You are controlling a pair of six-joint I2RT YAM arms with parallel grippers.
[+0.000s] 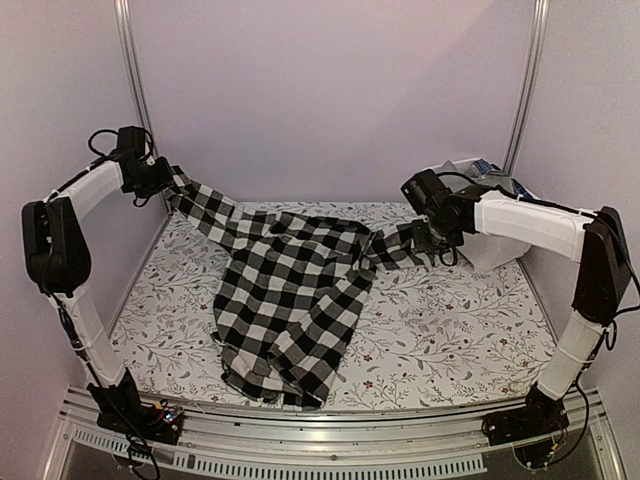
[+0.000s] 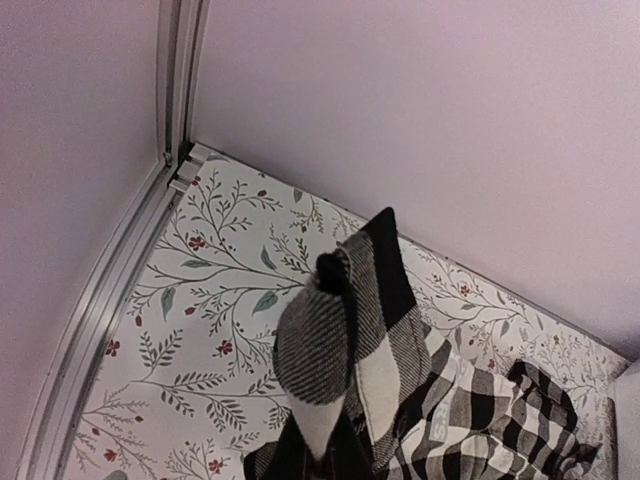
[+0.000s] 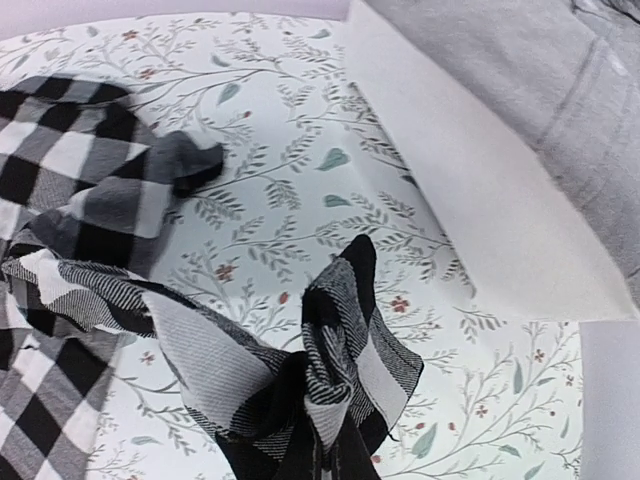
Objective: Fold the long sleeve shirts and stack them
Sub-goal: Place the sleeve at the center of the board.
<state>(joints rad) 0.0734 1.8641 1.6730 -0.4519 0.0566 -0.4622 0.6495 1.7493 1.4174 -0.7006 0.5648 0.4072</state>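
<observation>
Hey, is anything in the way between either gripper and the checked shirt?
Nothing visible. The left gripper and right gripper are each shut on an end of the checked shirt.

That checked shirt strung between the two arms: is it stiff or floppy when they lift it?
Probably very floppy: the checked shirt sags between the left pincer and right pincer, its body draped on the table. Likely light, since small pinches hold it up. Its crumpled folds suggest it bunches easily.

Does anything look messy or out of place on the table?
The checked shirt is not flat: it hangs twisted between the left gripper and right gripper, its body bunched in folds on the table.
</observation>
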